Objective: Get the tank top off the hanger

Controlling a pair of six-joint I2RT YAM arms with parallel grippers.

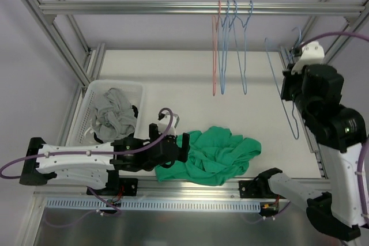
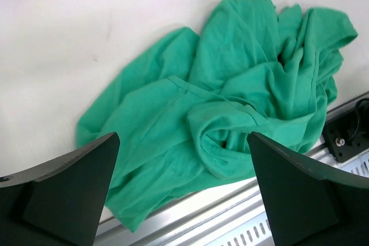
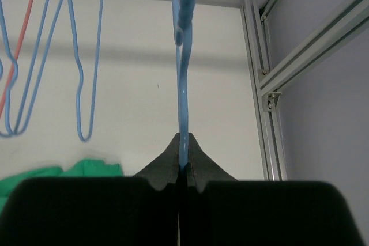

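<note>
Lying crumpled, soft green tank top (image 1: 216,156); right pincer (image 3: 183,168) clamps thin wire hanger (image 3: 183,113).

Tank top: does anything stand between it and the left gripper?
Nothing visible does. The green tank top lies crumpled on the table straight ahead of the open left gripper.

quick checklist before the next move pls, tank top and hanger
1. Tank top off the hanger: ok, it lies crumpled on the table, apart from the hanger.
2. Left fingers open and empty: ok.
3. Right fingers shut on the hanger: ok.
4. Tank top fully on the table: not ok, its near edge lies over the metal rail.
5. Hanger free of fabric: ok.
</note>
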